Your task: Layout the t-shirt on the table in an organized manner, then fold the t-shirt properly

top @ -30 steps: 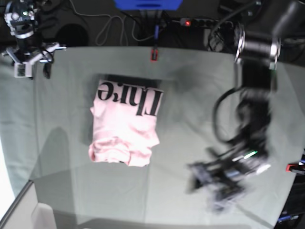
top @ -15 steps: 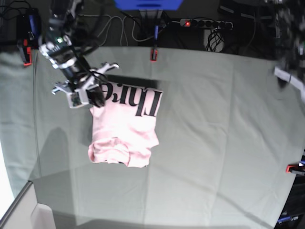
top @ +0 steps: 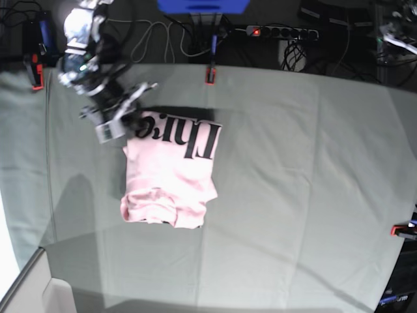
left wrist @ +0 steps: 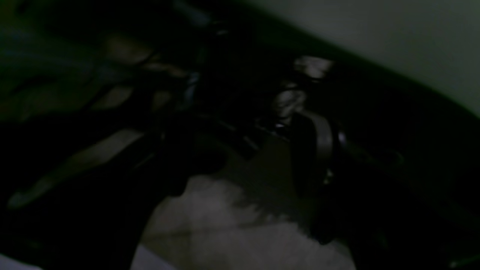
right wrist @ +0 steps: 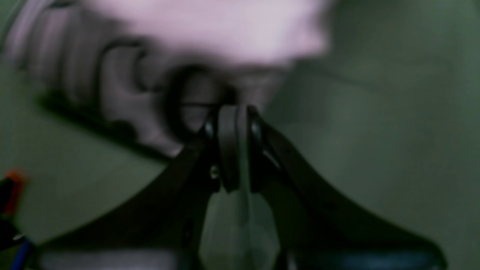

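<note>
Loosely folded, rumpled pink t-shirt (top: 171, 173)

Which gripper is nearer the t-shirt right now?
Right. The right gripper is shut at the t-shirt's lettered far corner; the left arm is off at the table's opposite far edge.

T-shirt (top: 171, 171) lies on bench (top: 300, 169), left of centre, toward the far edge. Right gripper (top: 130, 124) at the shirt's far-left corner.
</note>
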Motion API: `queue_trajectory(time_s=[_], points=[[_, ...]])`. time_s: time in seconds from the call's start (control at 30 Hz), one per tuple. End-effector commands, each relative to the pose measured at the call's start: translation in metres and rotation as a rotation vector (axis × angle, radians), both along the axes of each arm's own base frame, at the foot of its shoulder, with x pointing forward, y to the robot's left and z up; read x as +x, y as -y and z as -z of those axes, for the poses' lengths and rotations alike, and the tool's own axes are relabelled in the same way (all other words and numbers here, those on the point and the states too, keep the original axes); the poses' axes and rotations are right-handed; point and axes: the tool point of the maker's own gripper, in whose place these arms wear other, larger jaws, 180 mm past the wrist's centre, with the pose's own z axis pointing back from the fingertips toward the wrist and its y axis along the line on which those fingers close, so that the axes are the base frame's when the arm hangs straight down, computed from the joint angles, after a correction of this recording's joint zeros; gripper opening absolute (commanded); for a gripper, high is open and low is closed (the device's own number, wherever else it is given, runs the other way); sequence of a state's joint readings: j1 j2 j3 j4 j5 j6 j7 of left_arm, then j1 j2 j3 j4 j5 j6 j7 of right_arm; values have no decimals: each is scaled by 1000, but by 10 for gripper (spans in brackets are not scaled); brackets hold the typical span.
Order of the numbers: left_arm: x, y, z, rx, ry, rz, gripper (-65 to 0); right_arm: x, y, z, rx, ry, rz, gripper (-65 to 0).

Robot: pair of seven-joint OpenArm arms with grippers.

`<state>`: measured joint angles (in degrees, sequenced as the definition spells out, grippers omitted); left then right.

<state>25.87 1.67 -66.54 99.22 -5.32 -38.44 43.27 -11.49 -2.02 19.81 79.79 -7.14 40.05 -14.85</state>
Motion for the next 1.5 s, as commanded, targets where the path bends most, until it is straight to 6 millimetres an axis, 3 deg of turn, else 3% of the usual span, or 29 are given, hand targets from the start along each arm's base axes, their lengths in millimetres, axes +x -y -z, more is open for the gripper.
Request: queue_trajectory(time_s=[0.0, 0.2, 0.37, 0.43, 0.6, 0.63, 0.77, 1.0, 1.13, 1.27, 1.47], points=[[-3, -5, -9, 26, 6, 14, -261, 7, 9, -7, 4, 37, 23, -614], [-18, -7, -5, 20, -18, -17, -261, 21, 52, -10, -36, 46, 96, -614], [-50, -3, 19, -42, -101, -42, -268, 16, 98, -36, -102, 110, 215, -615], [-59, -3, 29, -70, -125, -57, -325, 2, 120, -40, -118, 110, 293, -613], [-99, 6, 73, -175, -247, -115, -625, -51, 174, -42, -173, 74, 499, -613], [-107, 8, 81, -193, -274, -124, -650, -64, 184, -41, -185, 60, 535, -613], [-120, 21, 109, -283, -321, -161, -646, -110, 208, -33, -223, -9, 618, -613], [-114, 55, 159, -373, -299, -150, -650, -168, 217, -13, -234, -129, 676, -613], [-107, 92, 186, -420, -295, -35, -650, -192, 219, -3, -227, -179, 700, -614], [-104, 122, 198, -474, -280, 25, -650, -197, 220, -4, -235, -187, 702, -615], [-100, 134, 203, -496, -312, 106, -650, -220, 210, 2, -226, -231, 718, -615]])
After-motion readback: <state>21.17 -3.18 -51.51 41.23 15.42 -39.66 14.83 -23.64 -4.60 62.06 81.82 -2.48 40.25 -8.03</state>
